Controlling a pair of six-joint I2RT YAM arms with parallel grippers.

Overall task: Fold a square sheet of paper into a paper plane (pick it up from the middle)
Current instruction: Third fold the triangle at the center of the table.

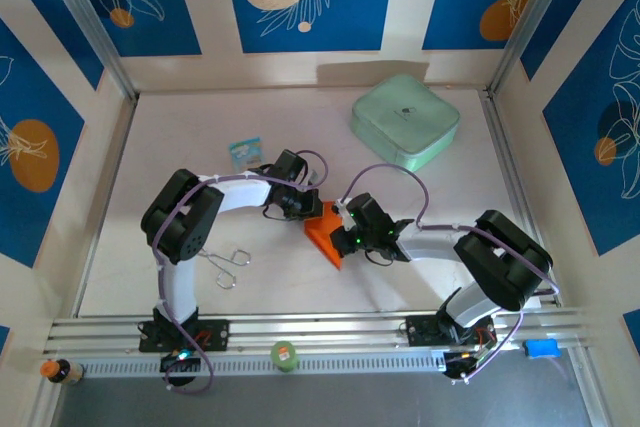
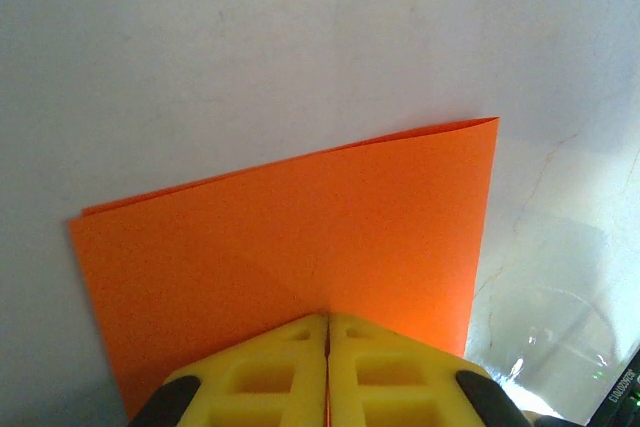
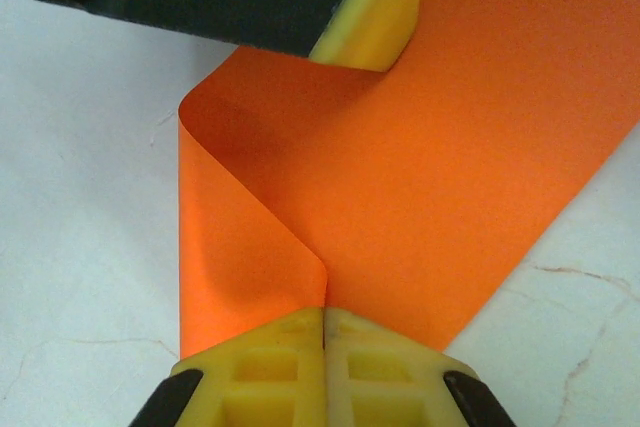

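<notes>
Left hand and right hand pinch orange sheet edges (open table beyond)

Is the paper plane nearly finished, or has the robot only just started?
Only just started. Done: the orange sheet of paper is doubled over, with two layers showing along its far edge. In hand: the left gripper and right gripper are both shut on it, and by the right one a flap curls over, not yet pressed flat. Left: no pointed nose and no wings, so most folds remain.
</notes>
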